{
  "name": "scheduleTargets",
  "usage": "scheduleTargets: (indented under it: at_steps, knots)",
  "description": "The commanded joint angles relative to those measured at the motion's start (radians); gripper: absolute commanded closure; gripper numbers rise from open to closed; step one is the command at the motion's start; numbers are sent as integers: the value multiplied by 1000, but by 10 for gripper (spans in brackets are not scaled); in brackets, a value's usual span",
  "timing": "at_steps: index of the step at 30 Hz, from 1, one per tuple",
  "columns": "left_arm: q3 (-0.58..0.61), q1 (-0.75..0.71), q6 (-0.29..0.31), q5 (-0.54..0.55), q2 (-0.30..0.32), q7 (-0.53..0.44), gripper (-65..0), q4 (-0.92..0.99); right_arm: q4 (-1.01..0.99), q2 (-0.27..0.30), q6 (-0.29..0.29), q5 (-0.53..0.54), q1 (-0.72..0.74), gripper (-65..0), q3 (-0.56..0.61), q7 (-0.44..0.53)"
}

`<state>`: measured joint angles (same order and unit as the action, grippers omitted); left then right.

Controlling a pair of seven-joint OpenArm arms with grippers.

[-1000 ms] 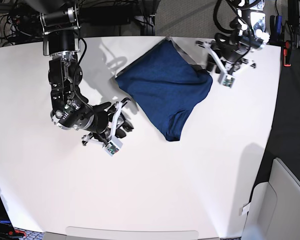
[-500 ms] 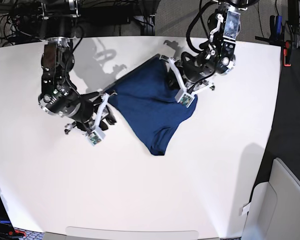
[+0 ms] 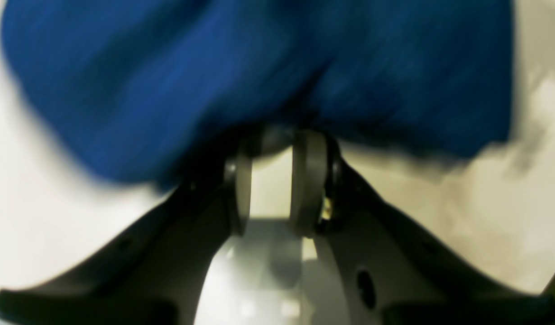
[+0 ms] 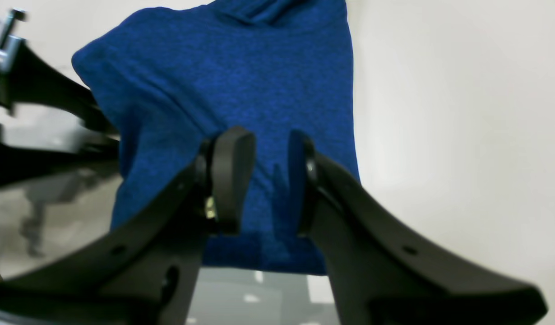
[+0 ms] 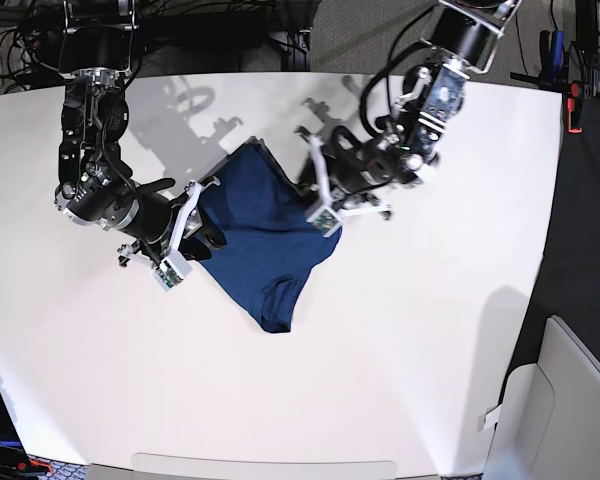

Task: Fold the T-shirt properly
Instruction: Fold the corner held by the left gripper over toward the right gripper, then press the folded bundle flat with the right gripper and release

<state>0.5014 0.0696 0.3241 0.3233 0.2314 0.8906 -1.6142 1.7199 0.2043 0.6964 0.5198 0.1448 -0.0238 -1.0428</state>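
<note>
Left pincer [image 5: 310, 195] is at the T-shirt [image 5: 255, 245] edge with part-open jaws; right pincer [image 5: 202, 215] likewise is part open above fabric, cloth draped ahead over the desk [image 5: 380, 350].

Blurred T-shirt [image 3: 259, 67] edge meets the left gripper [image 3: 277, 149].

left gripper [image 3: 270, 149] and right gripper [image 4: 264, 149] narrowly parted, arms converging
</note>
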Motion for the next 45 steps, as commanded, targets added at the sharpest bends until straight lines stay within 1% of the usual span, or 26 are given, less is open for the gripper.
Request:
scheduleTargets:
  at_steps: [1,4,7,10,14,17,19,23,26,28,29,31,33,35,37,38,40,42,45]
  knots:
    - [-23,14,-3,-6,15,17,-141,-33,21,7,2,12,22,-175,-14,26]
    - [-85,-20,-3,-6,49,35,-141,-44,21,4,2,13,22,-175,-63,26]
    - [-111,-20,-3,-6,50,-17,-141,-21,21,5,2,15,22,-175,-84,26]
    - [-108,-1,-3,-6,44,-43,-141,35,21,7,2,15,22,-175,-89,26]
    - [-105,74,-3,-6,-16,-44,-141,105,35,8,2,16,9,-175,-104,26]
    - [-103,117,-3,-6,-53,-44,-141,116,71,8,2,16,-21,-175,-138,25]
    - [-102,146,-3,-6,-85,-44,-141,117,87,8,2,16,-32,-175,-141,25]
    - [-23,212,-3,-6,-131,-49,-141,190,90,8,2,16,-53,-175,-153,25]
    - [47,253,-3,-6,-163,-133,-141,262,91,10,2,18,-63,-175,-158,25]
    - [87,266,-3,-6,-175,-192,-141,300,93,22,2,41,-66,-175,-158,3]
    - [102,276,-3,-6,-180,-205,-141,312,101,25,2,53,-64,-175,-155,-4]
    - [125,295,-3,-6,-181,-193,-141,318,122,25,2,67,-61,-175,-149,-8]
    - [125,298,-4,-6,-175,-186,-141,295,133,24,2,67,-60,-175,-146,-8]
    - [105,296,-4,-6,-135,-182,-141,265,133,22,2,67,-52,-175,-136,-8]
    - [53,286,-4,-6,-93,-158,-141,226,131,21,2,64,-30,-175,-80,-8]
    - [13,258,-4,-6,-69,-149,-141,203,130,17,2,61,-15,-175,-46,-8]
    - [-82,206,-4,-6,-28,-138,-141,140,108,-7,2,52,16,-175,6,-8]
    - [-152,152,-4,-6,-5,-126,-141,91,62,-26,2,29,46,-175,35,-8]
    - [-260,65,-4,-6,16,-101,-141,12,-65,-68,2,-22,114,-175,101,-8]
